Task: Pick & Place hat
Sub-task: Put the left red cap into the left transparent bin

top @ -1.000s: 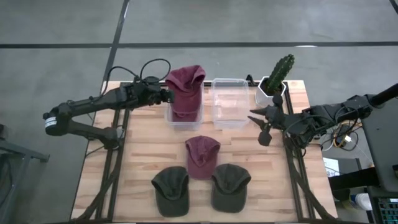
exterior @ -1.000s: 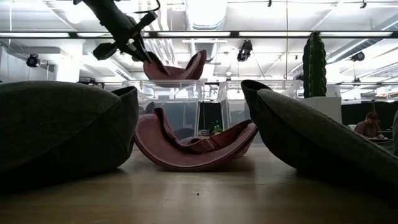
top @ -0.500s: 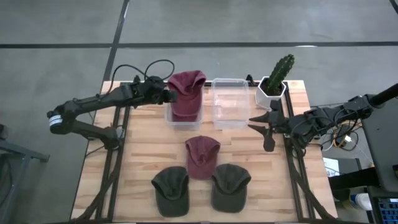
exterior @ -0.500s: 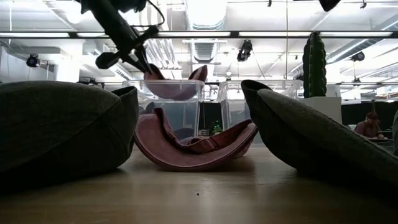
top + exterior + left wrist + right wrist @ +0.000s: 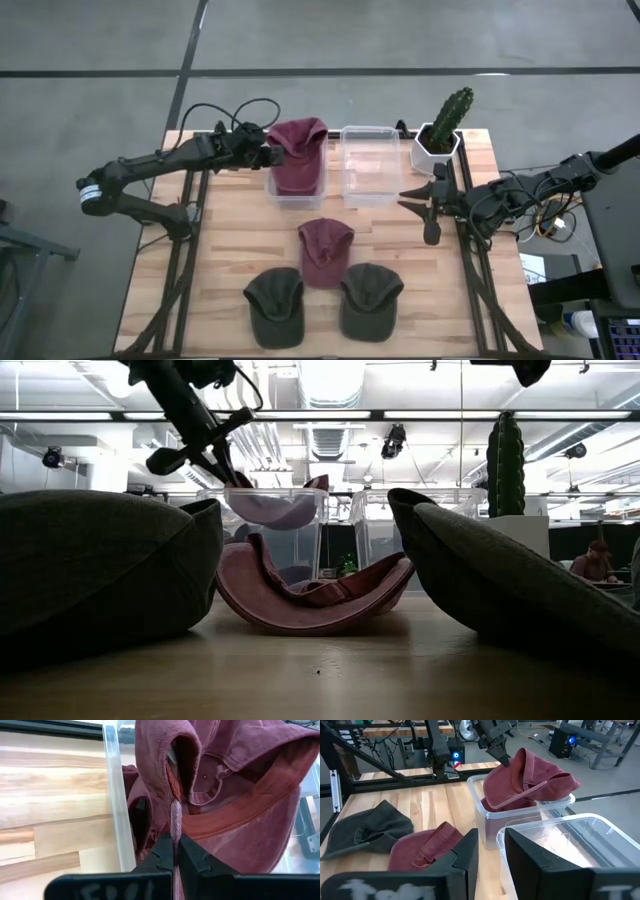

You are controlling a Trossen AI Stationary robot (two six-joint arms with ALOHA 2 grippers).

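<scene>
A maroon hat (image 5: 297,155) sits in the left clear bin (image 5: 272,188), its top still above the rim; the low view shows this maroon hat (image 5: 278,508) sagging inside the bin walls. My left gripper (image 5: 267,153) is at the bin's left side, shut on the hat. A second maroon hat (image 5: 325,250) and two dark green hats (image 5: 273,305) (image 5: 369,299) lie on the table near the front. My right gripper (image 5: 418,197) waits open to the right of the empty clear bin (image 5: 369,165). My left gripper pinches a thin edge of the maroon hat (image 5: 176,820), seen edge-on between the two fingers (image 5: 161,854). It comes in from the table's left, slanting down over the bin's left wall (image 5: 116,795). The hat hangs from the hold with its lower part inside the bin.
A cactus in a white pot (image 5: 443,128) stands at the far right corner, just behind my right gripper. The two bins stand side by side at the far middle of the table. Bare wood (image 5: 230,240) lies left of the hats on the table.
My left gripper has moved down, keeping its hold, and the maroon hat has sunk from above the bin's rim into the left bin. The hats on the table have stayed where they were.
</scene>
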